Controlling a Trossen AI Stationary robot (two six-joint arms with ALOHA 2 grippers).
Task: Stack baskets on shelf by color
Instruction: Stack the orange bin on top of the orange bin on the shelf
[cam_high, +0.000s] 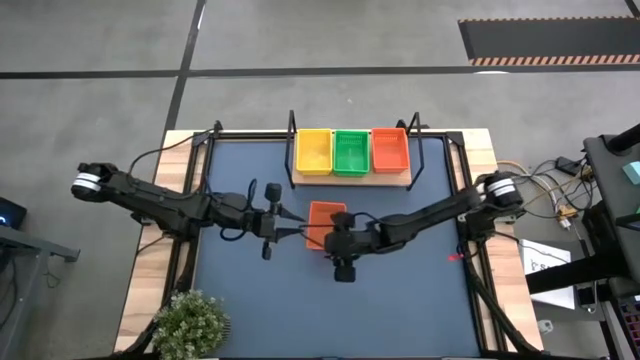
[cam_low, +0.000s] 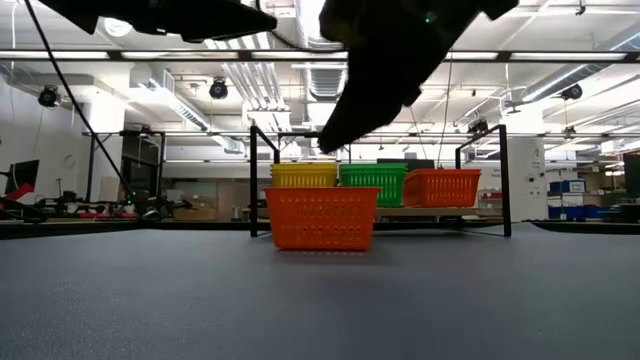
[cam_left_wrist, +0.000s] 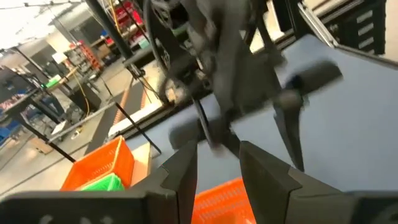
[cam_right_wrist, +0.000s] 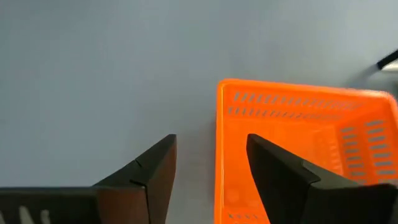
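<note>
One red-orange basket (cam_high: 325, 222) (cam_low: 322, 218) rests flat on its bottom on the blue table, in front of the shelf (cam_high: 400, 182). On the shelf's board a yellow basket (cam_high: 313, 150), a green basket (cam_high: 351, 150) and a red-orange basket (cam_high: 389, 149) stand side by side. My right gripper (cam_right_wrist: 211, 140) is open and hovers over the loose basket's near-left corner (cam_right_wrist: 219, 87), one finger over its inside and one outside. My left gripper (cam_left_wrist: 217, 149) is open, raised just left of that basket (cam_left_wrist: 217, 196), and points at the right arm.
Black metal posts (cam_low: 503, 180) rise at the shelf's ends. A potted plant (cam_high: 190, 320) sits at the table's near-left corner. A small red mark (cam_high: 455, 257) lies on the right part of the table. Bare blue tabletop (cam_high: 400, 300) stretches toward the near edge.
</note>
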